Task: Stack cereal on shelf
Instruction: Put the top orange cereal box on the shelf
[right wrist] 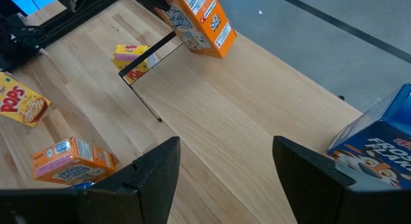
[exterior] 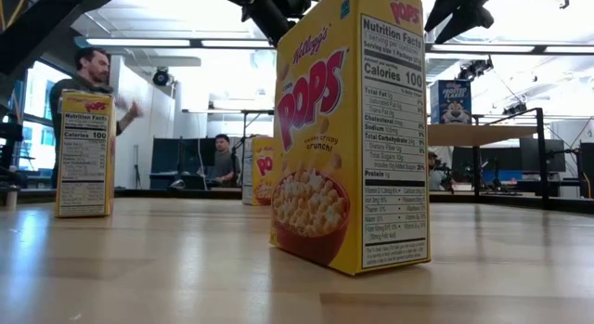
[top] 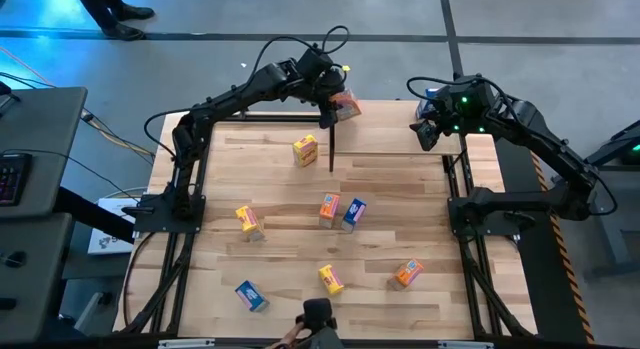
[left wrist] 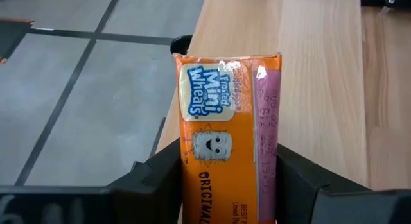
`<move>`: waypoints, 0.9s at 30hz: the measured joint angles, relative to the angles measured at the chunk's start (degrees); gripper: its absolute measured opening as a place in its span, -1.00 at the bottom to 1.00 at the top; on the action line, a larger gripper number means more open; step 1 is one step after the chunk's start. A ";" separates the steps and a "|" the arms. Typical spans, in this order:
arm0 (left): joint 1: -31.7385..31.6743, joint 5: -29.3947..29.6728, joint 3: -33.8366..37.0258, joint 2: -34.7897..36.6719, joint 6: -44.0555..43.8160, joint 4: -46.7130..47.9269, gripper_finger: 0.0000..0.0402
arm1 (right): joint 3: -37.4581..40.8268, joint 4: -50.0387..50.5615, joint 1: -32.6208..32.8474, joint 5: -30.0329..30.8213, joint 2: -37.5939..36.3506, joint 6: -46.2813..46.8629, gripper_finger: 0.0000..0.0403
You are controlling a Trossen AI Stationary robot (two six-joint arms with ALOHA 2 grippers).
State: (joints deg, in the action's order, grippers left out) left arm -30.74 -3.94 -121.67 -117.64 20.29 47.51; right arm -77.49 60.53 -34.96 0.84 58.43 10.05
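My left gripper (top: 335, 97) is shut on an orange Mini-Wheats cereal box (left wrist: 225, 134) over the left end of the shelf (top: 400, 139), a light-wood board on black posts at the table's far side. A blue cereal box (right wrist: 379, 140) stands on the shelf's right end. My right gripper (right wrist: 225, 179) hovers open above the shelf near that box, with nothing between its fingers. Several more cereal boxes are scattered over the tabletop: yellow (top: 305, 149), yellow (top: 247, 219), orange (top: 329, 207), blue (top: 353, 213), yellow (top: 331, 279), orange (top: 408, 274), blue (top: 250, 294). My left gripper pinches the orange box between its two fingers (left wrist: 160, 179) at the end nearest the wrist, one finger against the pink narrow side (left wrist: 268, 153). The fingers slant down from the table's left. The box (right wrist: 199, 22) hangs tilted; whether its lower corner touches the shelf, I cannot tell.
In the low view a yellow Pops box (exterior: 353, 129) stands close in front and hides much of the table. People are in the room beyond the far edge. Bare shelf board (right wrist: 257, 115) lies between the orange box and the blue one.
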 joint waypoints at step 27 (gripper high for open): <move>-0.20 6.11 0.00 1.25 -0.69 0.50 0.06 | 0.00 0.01 -0.02 0.00 0.00 -0.01 0.19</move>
State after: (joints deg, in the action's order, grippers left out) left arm -30.94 2.17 -121.67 -116.40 19.59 48.01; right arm -77.49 60.54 -34.98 0.84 58.43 10.04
